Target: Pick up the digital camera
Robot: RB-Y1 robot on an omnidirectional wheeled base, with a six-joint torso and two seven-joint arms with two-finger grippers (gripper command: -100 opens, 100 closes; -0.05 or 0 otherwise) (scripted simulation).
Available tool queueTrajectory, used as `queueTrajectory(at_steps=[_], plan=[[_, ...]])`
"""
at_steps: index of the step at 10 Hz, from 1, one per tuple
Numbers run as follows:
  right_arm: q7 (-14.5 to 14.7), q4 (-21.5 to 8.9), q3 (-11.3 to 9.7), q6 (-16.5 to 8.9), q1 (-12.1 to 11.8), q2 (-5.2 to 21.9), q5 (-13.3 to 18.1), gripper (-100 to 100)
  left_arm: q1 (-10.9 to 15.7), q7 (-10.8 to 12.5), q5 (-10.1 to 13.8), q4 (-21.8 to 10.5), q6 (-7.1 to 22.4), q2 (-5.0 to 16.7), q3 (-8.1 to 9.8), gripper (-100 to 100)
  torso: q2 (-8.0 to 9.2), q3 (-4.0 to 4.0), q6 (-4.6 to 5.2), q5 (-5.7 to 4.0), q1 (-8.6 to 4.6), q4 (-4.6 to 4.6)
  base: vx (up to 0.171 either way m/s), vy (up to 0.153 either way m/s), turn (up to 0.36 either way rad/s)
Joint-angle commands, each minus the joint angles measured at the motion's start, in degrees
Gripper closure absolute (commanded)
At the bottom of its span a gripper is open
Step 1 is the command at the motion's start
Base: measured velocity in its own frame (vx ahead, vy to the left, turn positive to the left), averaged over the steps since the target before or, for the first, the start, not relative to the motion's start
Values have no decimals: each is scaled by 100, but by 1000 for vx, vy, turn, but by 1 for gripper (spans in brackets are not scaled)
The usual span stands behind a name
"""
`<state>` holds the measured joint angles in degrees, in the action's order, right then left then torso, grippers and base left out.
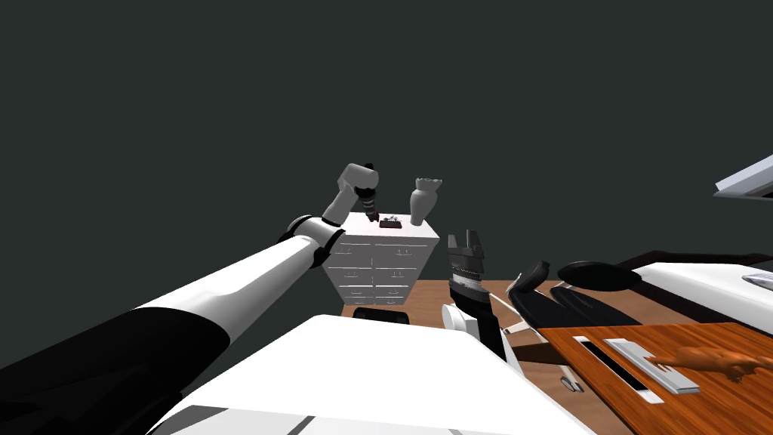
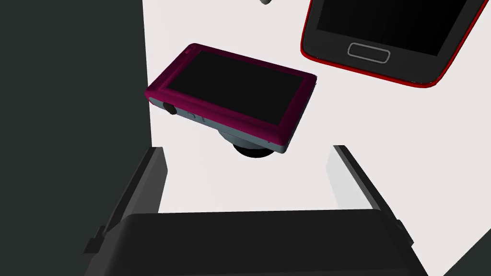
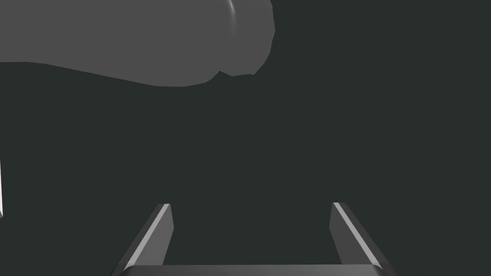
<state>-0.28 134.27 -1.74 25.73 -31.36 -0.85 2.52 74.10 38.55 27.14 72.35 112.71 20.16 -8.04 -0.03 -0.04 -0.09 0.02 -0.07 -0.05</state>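
Left wrist view has it: left gripper (image 2: 248, 149), fingers wide apart, hovering over the white dresser top (image 2: 311, 187). The magenta camera (image 2: 235, 91) lies just beyond the tips, screen up, propped on its lens. Trouble spots: it sits right by the dresser top's edge and skewed to the fingers, so a clumsy close could rock it or shove it off. The red-rimmed phone (image 2: 388, 33) lies near too. Lens mostly hidden underneath; phone cut off by the frame. Meanwhile the right gripper (image 3: 249, 205) hangs well apart from all this, fingers spread.
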Motion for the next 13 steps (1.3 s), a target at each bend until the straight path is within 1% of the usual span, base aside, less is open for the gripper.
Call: queueTrajectory(at_steps=[1,2,3,4,8,9,10,12,13], plan=[[0,0,0,0,0,0,0,0,-88,-87,-45,-86,-179,-1,-1,-100,0,0,0,0,0,0,0,-19,-4],[0,0,0,0,0,0,0,0,-148,-137,-78,-143,-291,-8,-4,-100,1,1,0,-1,-2,1,1,-20,-3],[0,0,0,0,0,0,0,0,-112,-99,-62,-119,-220,-12,-7,-100,1,1,0,-1,-3,1,1,-10,1],[0,0,0,0,0,0,0,0,-117,-109,-66,-128,-247,-14,-8,100,2,2,0,-1,0,2,0,0,0],[0,0,0,0,0,0,0,0,-114,-99,-69,-128,-248,-6,-3,100,3,1,6,-2,-1,-1,0,0,0],[0,0,0,0,0,0,0,0,-114,-97,-70,-128,-248,-5,-2,0,3,1,7,-3,-2,-1,0,0,0],[0,0,0,0,0,0,0,0,-27,-37,-11,-28,-68,5,2,100,4,1,7,-3,-2,-1,-4,13,-1],[0,0,0,0,0,0,0,0,54,30,33,48,81,14,6,100,10,7,9,-4,2,4,0,20,0],[0,0,0,0,0,0,0,0,34,3,14,3,8,9,4,100,11,7,9,-4,2,4,0,8,1]])
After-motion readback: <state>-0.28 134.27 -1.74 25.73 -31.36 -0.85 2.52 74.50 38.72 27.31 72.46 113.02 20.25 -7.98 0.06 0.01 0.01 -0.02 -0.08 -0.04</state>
